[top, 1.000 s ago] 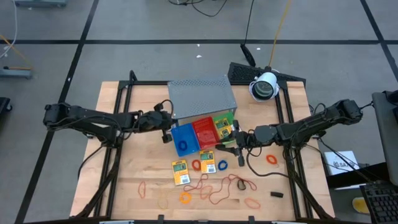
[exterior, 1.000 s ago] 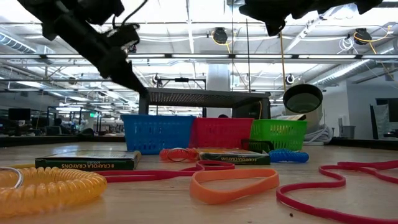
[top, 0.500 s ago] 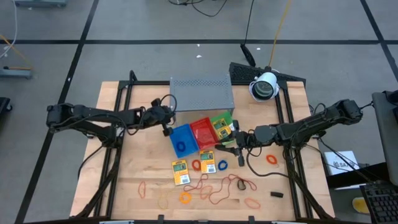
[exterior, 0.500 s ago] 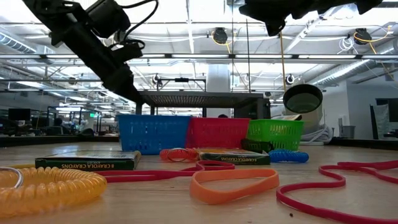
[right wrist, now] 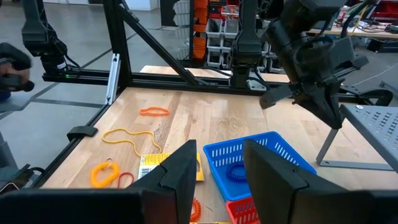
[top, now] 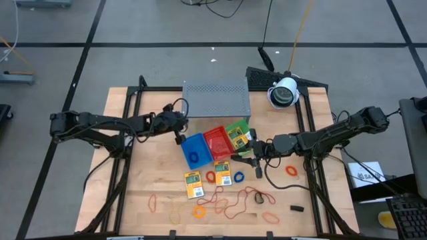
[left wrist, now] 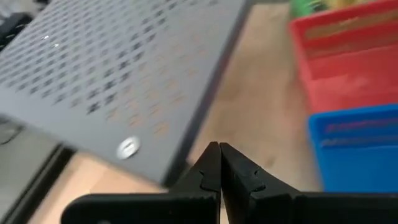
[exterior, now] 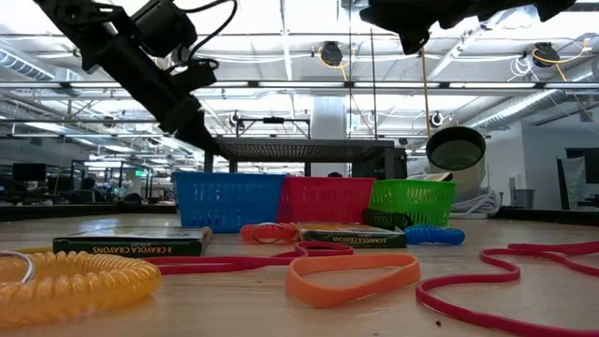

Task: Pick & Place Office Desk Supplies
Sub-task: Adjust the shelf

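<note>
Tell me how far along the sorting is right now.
Done: a blue ring lies in the blue tray, and a packet in the green tray. In hand: nothing; the left gripper is shut and empty beside the shelf, the right gripper open by the green tray. Left: two packets, rubber bands and rings lie loose on the table.

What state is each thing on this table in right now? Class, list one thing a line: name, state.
left gripper: shut, empty, beside the shelf.
right gripper: open, empty, near the green tray.
grey shelf: standing, nothing on top.
blue tray: holds a blue ring.
red tray: contents unclear.
green tray: holds a packet.
crayon packets: lying flat.
</note>
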Tool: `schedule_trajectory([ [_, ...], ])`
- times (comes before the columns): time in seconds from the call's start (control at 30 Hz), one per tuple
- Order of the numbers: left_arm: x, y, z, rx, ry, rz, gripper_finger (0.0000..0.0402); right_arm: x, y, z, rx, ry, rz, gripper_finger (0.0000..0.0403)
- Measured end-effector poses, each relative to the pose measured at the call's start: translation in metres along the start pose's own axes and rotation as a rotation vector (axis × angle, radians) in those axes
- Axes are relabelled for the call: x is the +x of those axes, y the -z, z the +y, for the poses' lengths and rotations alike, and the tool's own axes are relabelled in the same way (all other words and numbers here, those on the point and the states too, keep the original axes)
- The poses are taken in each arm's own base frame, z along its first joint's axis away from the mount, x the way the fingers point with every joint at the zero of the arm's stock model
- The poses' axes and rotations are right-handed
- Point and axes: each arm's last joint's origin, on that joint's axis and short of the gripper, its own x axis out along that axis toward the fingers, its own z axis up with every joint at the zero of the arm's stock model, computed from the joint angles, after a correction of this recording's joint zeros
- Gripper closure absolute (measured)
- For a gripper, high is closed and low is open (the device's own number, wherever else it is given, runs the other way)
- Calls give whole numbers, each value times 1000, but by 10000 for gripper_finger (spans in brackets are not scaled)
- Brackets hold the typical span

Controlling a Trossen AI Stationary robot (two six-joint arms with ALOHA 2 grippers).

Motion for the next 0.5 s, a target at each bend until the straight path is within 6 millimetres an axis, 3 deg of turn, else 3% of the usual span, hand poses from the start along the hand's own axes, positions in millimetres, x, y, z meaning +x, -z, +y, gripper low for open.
schedule_trajectory([
  [0.3, -11, -31, -17, -41, 216, -334, 401, 0, 0, 0, 0, 1, 0, 277],
  [0.5, -10, -59, -17, -41, 284, -344, 401, 0, 0, 0, 0, 2, -1, 277],
])
